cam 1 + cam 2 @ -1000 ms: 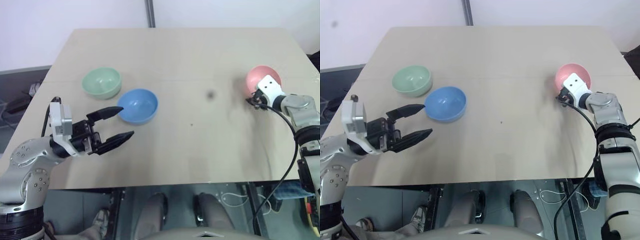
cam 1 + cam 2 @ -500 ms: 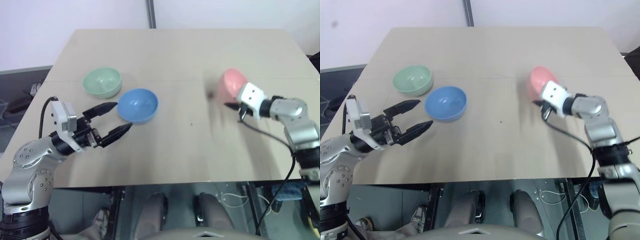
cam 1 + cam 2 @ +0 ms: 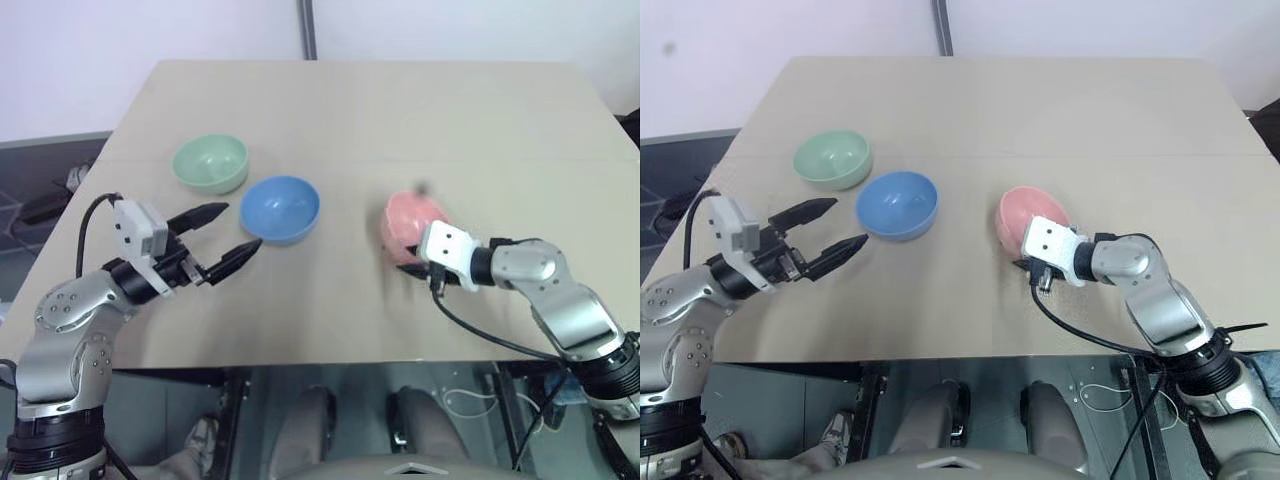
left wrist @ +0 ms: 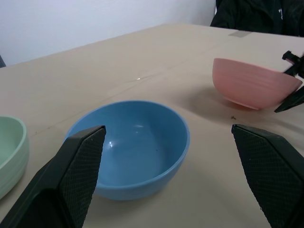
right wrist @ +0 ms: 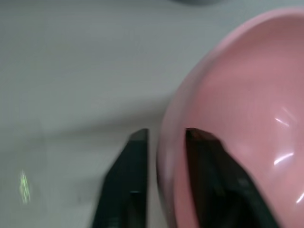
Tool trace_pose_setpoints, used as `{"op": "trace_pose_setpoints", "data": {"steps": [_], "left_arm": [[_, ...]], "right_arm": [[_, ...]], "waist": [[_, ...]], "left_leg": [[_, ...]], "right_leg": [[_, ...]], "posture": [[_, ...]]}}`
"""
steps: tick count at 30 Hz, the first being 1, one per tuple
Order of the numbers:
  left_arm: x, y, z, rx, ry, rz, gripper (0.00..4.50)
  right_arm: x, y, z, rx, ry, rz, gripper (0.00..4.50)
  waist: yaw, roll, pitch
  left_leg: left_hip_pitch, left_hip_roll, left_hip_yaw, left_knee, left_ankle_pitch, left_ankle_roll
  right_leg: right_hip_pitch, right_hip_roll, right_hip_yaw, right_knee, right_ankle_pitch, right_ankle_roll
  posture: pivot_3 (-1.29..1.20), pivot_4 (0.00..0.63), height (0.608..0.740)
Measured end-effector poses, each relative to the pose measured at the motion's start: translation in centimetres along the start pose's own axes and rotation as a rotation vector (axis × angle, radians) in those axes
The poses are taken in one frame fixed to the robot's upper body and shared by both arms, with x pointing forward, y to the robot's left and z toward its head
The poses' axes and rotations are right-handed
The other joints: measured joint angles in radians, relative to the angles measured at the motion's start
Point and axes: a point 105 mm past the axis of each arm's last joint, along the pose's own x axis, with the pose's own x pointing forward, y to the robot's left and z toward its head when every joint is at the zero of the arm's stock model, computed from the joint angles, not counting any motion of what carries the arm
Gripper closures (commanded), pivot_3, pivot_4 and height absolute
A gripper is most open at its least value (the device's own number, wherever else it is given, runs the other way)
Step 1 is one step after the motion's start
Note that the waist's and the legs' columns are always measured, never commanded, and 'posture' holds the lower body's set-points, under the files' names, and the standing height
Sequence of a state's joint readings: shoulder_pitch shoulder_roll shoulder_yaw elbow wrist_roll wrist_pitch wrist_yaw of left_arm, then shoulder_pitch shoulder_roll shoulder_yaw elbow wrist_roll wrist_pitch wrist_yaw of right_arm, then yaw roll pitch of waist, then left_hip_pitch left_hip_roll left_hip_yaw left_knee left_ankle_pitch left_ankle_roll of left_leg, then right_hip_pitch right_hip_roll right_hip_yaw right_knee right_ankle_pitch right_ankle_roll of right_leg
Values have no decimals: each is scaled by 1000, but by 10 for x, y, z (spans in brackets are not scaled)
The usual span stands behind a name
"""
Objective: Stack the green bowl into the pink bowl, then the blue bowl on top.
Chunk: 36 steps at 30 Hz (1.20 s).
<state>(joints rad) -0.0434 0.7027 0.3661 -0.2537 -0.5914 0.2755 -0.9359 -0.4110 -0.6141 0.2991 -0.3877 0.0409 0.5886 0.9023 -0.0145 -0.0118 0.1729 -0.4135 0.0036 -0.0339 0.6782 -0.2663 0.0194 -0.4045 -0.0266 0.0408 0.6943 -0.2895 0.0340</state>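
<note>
The pink bowl (image 3: 408, 218) is held tilted just above the table right of centre. My right gripper (image 5: 164, 137) straddles its near rim, one finger inside and one outside, jaws closed on it. To its left stands the blue bowl (image 3: 280, 208), and behind that, further left, the green bowl (image 3: 210, 162); both are upright and empty. My left gripper (image 3: 240, 228) hovers open just left of the blue bowl, pointing at it, holding nothing. The left wrist view shows the blue bowl (image 4: 128, 147) between my fingers (image 4: 78, 166) and the pink bowl (image 4: 251, 85) beyond.
The beige table (image 3: 480, 130) stretches bare behind and to the right of the bowls. Its front edge runs close under both arms. A black cable (image 3: 480, 335) hangs from my right wrist over that edge.
My right gripper has brought the pink bowl from the table's far right to near the middle, and its fingers still grip its rim. The left gripper has edged slightly toward the blue bowl.
</note>
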Motion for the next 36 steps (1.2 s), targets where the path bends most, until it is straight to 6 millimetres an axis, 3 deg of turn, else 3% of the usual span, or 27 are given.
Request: {"op": "trace_pose_setpoints", "data": {"steps": [3, 4, 10, 13, 15, 20, 22, 28, 31, 34, 36], "left_arm": [[2, -3, -2, -10, 7, -15, 0], [3, -2, -2, -11, 7, -14, 0], [5, 15, -4, 69, 91, 88, 0], [3, 54, -12, 224, 287, 237, 0], [3, 69, -9, 306, 357, 267, 0], [16, 115, 2, 624, 575, 237, 0], [21, 120, 0, 689, 604, 199, 0], [40, 136, -29, 853, 790, 59, 0], [46, 139, -39, 887, 839, 30, 675], [50, 137, -45, 898, 837, 2, 1912], [51, 135, -49, 889, 833, -9, 2983]], "right_arm": [[2, 6, 13, 34, -50, 10, 255], [1, 7, 15, 35, -55, 8, 41], [-18, -7, 49, 126, -226, -100, 41], [-28, -11, 74, 163, -364, -125, 41], [-30, -13, 80, 161, -391, -143, 41], [-32, -20, 86, 158, -427, -212, 41], [-32, -22, 88, 155, -432, -229, 41], [-33, -27, 86, 142, -426, -286, 41], [-34, -29, 82, 154, -416, -315, 0], [-35, -30, 81, 158, -411, -338, 0], [-37, -29, 81, 156, -411, -355, 0]], "waist": [[0, 0, 0], [0, 0, 0], [1, 0, 0], [0, 0, 0], [0, 0, 0], [2, 0, 0], [0, 0, 0], [-2, -1, 0], [-2, -1, 0], [-4, -1, 0], [-3, -1, 0]], "left_leg": [[0, 0, 0, 0, 0, 0], [0, 0, 0, 0, 0, 0], [0, 0, -1, 0, 0, 0], [0, 0, -1, 0, 0, 0], [0, -1, -1, 0, 0, 0], [-1, -2, 0, 0, 0, 0], [-1, -2, 1, 0, 0, 0], [-4, -2, 3, 1, 0, 0], [-4, -2, 3, 1, 0, 0], [-4, -1, 3, 1, 0, 0], [-4, -1, 3, 1, 0, 0]], "right_leg": [[0, 0, 0, 0, 0, 0], [0, 0, 0, 0, 0, 0], [0, 0, -1, 0, 0, 0], [0, 2, -3, 1, 0, 0], [0, 1, -4, 1, 0, 0], [0, 6, -5, 0, 0, 0], [-1, 6, -4, 0, 0, 0], [-4, 8, -2, 1, 0, 0], [-5, 8, -2, 1, 0, 0], [-5, 7, -1, 2, 0, 0], [-5, 7, -1, 2, 0, 0]], "posture": [[0, 150, 740], [0, 150, 740], [0, 150, 740], [0, 150, 740], [0, 150, 740], [0, 150, 740], [0, 150, 740], [0, 150, 740], [0, 150, 740], [0, 150, 740], [0, 150, 740]]}}
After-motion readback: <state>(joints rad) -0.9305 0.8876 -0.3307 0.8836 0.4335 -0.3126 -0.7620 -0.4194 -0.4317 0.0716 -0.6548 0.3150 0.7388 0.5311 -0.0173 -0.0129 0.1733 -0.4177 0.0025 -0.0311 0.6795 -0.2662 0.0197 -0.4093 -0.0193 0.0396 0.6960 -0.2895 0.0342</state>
